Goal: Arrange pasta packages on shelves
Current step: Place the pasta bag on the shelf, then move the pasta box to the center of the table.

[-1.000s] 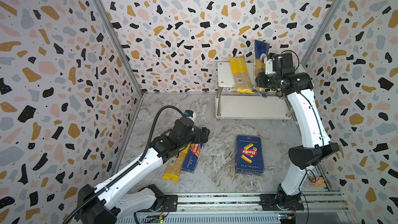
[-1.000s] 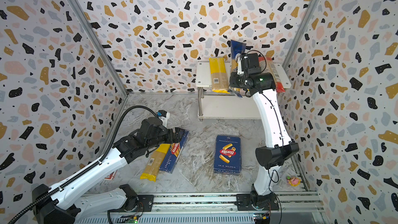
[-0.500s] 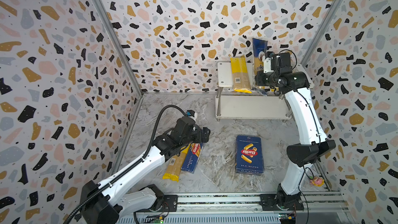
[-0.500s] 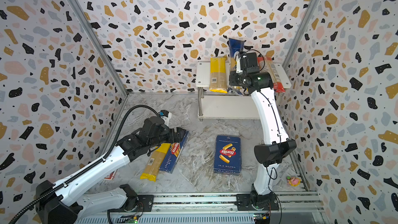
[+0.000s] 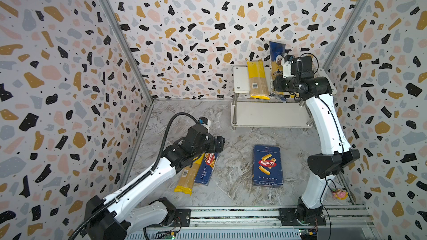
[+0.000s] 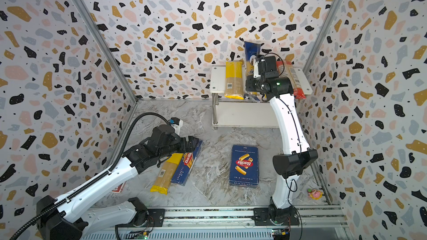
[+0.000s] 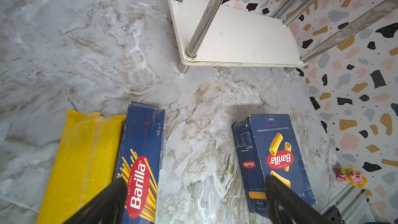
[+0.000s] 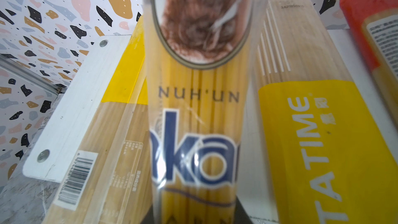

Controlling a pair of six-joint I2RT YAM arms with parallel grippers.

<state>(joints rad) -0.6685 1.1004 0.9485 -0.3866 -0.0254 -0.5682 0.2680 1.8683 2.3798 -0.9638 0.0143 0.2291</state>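
Observation:
The shelves (image 5: pixel 240 77) stand at the back right. My right gripper (image 5: pixel 277 84) is shut on a dark blue spaghetti bag (image 5: pixel 277 54), whose far end leans up the wall above the top board (image 8: pixel 81 104). Yellow bags (image 8: pixel 103 147) (image 8: pixel 312 136) lie on either side of it (image 8: pixel 198 126), and a red bag (image 6: pixel 291 77) lies further right. My left gripper (image 7: pixel 195 181) hangs open low over the floor. It is above the slim Barilla box (image 7: pixel 142 147), which lies beside a yellow bag (image 7: pixel 86 154). The rigatoni box (image 5: pixel 267 168) lies flat mid-floor.
The lower board (image 7: pixel 237 37) is bare between chrome legs. A pink toy (image 5: pixel 339 193) sits by the right wall near the front rail. A small red card (image 6: pixel 116 188) lies under my left arm. Patterned walls close in on three sides.
My right gripper has carried the dark blue bag slightly left and back over the top board. The left arm has hardly moved.

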